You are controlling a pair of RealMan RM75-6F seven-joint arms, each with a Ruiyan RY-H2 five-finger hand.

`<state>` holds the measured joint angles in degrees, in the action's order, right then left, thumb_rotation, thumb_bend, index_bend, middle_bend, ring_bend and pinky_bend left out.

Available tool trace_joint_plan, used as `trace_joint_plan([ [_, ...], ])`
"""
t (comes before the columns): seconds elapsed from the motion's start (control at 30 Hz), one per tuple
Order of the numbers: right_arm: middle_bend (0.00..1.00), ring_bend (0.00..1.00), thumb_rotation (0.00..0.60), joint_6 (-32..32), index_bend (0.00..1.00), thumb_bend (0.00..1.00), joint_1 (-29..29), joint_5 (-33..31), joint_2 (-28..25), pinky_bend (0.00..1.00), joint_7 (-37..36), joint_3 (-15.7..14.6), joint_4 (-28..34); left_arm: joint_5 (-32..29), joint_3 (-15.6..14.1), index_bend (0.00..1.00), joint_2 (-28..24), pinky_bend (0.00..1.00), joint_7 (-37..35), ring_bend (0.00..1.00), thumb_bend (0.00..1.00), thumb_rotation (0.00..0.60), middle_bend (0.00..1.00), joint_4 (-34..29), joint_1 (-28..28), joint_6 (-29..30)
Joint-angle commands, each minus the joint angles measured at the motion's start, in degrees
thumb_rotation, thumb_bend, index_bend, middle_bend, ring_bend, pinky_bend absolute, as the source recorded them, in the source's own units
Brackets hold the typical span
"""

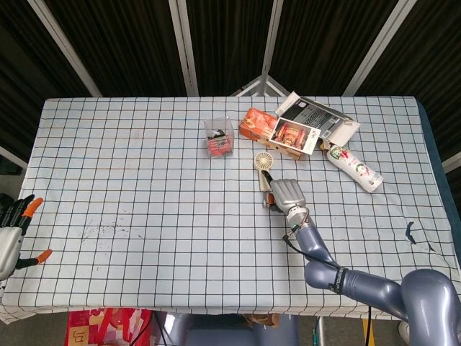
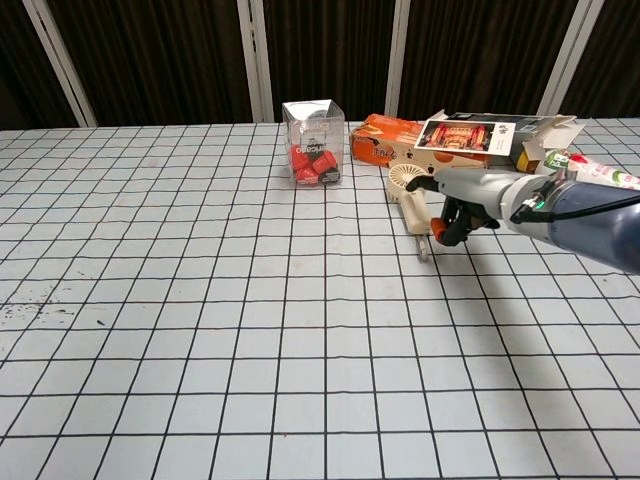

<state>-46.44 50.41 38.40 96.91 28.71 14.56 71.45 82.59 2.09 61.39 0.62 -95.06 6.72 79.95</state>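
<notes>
The right hand (image 1: 287, 193) lies over the small cream handheld fan (image 2: 410, 196), fingers curled about its handle, grasp seemingly unfinished; left hand (image 1: 10, 234) idles at nine o'clock, fingers apart.

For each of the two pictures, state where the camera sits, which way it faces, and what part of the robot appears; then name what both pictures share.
Head view: high above the near edge, looking down on the checked table; shows the right hand on its arm, and the left hand at the left border.
Chest view: low, facing across the table toward dark curtains; shows only the right hand.
Shared: right hand over the cream handheld fan, clear box, orange carton.
</notes>
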Motion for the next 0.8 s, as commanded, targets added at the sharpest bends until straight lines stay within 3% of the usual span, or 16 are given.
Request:
trace_joint_plan([
  [0.03, 0.82, 0.92, 0.600, -0.10, 0.00, 0.70, 0.11, -0.44, 0.14, 0.86, 0.02, -0.11, -0.23, 0.17, -0.07, 0.00, -0.03, 0.00, 0.07, 0.00, 0.05, 0.600, 0.00, -0.08, 0.01, 0.04],
  [0.8, 0.82, 0.92, 0.600, 0.08, 0.00, 0.70, 0.57, -3.79, 1.23, 0.86, 1.06, -2.50, -1.21, 0.16, -0.21, 0.00, -0.23, 0.00, -0.24, 0.00, 0.05, 0.600, 0.00, -0.25, 0.13, -0.13],
])
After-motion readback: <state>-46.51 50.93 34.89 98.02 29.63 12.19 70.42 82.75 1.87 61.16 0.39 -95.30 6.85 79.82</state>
